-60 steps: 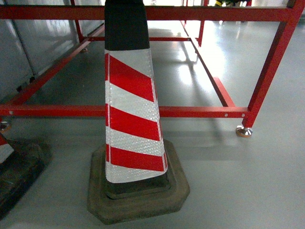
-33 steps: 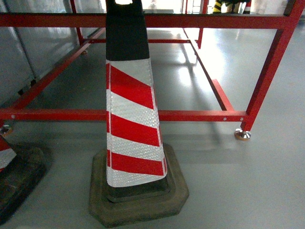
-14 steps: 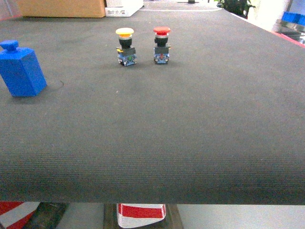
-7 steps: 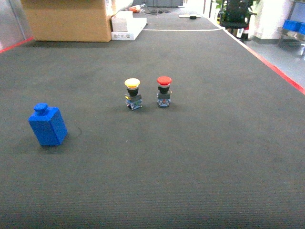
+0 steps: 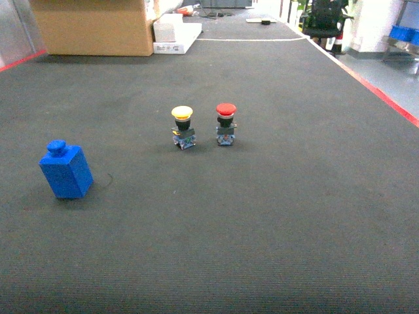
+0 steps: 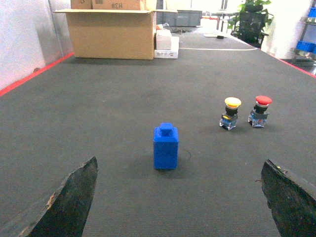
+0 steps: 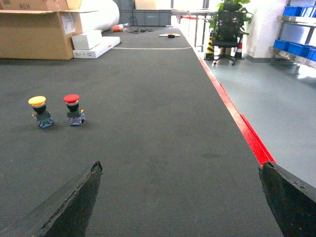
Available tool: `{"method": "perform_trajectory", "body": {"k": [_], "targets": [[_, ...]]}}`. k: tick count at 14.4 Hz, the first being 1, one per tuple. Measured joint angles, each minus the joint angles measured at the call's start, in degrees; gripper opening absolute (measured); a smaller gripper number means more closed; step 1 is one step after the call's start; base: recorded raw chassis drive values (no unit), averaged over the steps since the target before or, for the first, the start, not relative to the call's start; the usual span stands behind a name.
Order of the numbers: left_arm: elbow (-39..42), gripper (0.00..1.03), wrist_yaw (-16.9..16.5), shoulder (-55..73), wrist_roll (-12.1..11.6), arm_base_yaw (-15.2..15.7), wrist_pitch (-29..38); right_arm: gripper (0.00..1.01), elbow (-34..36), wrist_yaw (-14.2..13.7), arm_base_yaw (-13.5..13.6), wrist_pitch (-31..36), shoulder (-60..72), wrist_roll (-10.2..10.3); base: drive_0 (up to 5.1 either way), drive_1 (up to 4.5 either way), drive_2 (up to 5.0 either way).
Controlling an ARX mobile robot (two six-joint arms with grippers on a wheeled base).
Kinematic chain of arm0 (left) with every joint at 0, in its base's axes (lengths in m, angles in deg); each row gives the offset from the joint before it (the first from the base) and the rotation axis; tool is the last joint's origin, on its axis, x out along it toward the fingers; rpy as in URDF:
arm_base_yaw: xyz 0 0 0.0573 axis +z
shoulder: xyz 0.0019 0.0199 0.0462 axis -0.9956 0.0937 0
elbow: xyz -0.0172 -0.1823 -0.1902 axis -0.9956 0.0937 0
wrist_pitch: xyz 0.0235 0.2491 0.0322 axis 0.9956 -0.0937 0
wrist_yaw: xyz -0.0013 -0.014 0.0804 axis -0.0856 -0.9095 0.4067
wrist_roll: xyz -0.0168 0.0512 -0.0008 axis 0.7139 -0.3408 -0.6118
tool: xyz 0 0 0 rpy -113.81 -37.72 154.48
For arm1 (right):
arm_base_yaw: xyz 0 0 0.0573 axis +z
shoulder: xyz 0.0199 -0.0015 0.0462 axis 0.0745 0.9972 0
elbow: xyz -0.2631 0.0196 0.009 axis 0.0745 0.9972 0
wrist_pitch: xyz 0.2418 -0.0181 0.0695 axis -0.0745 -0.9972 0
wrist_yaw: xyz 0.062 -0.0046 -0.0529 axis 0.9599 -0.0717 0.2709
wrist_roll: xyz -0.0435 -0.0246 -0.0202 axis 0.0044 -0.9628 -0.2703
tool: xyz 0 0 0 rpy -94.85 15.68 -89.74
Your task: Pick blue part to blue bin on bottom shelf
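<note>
The blue part [image 5: 65,171] is a small blue block with a knob on top. It stands upright on the dark mat [image 5: 262,216] at the left. In the left wrist view the blue part [image 6: 166,147] is straight ahead, a little beyond my left gripper [image 6: 180,162], which is open and holds nothing. My right gripper [image 7: 180,164] is also open over bare mat, far from the part. Neither gripper shows in the head view. Blue bins [image 7: 296,48] sit on a steel rack far off to the right. I cannot tell which level is the bottom shelf.
A yellow push button [image 5: 182,127] and a red push button [image 5: 226,124] stand side by side mid-mat. A cardboard box [image 5: 91,26] and white boxes [image 5: 173,33] sit at the back. The mat's red edge [image 5: 386,98] runs along the right, with floor beyond.
The head view rose from a striped traffic cone and red frame at floor level to the mat's top. Over the last half second the scene barely shifted.
</note>
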Motion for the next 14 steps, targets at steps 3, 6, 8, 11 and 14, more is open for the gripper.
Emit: {"method": "perform_trajectory", "body": {"k": [3, 6, 8, 11, 14], "targets": [[-3.6, 0.98, 5.6, 10.4, 3.3, -1.9, -6.6, 0.98, 0.0, 0.0, 0.0, 0.0, 0.0, 0.0, 0.0, 0.0, 0.0], [-6.4, 0.98, 7.4, 31.5, 4.2, -5.2, 14.6, 0.98, 0.0, 0.0, 0.0, 0.0, 0.0, 0.0, 0.0, 0.0, 0.0], [-11.4, 0.98, 6.2, 44.8, 4.0, -5.9, 26.6, 0.98, 0.0, 0.0, 0.0, 0.0, 0.0, 0.0, 0.0, 0.0, 0.0], [-25.1, 0.98, 3.9, 76.7, 1.7, -3.7, 45.7, 0.98, 0.0, 0.0, 0.0, 0.0, 0.0, 0.0, 0.0, 0.0, 0.0], [-37.4, 0.98, 1.9, 99.6, -0.5, -3.0, 46.4, 0.98, 0.0, 0.0, 0.0, 0.0, 0.0, 0.0, 0.0, 0.0, 0.0]]}}
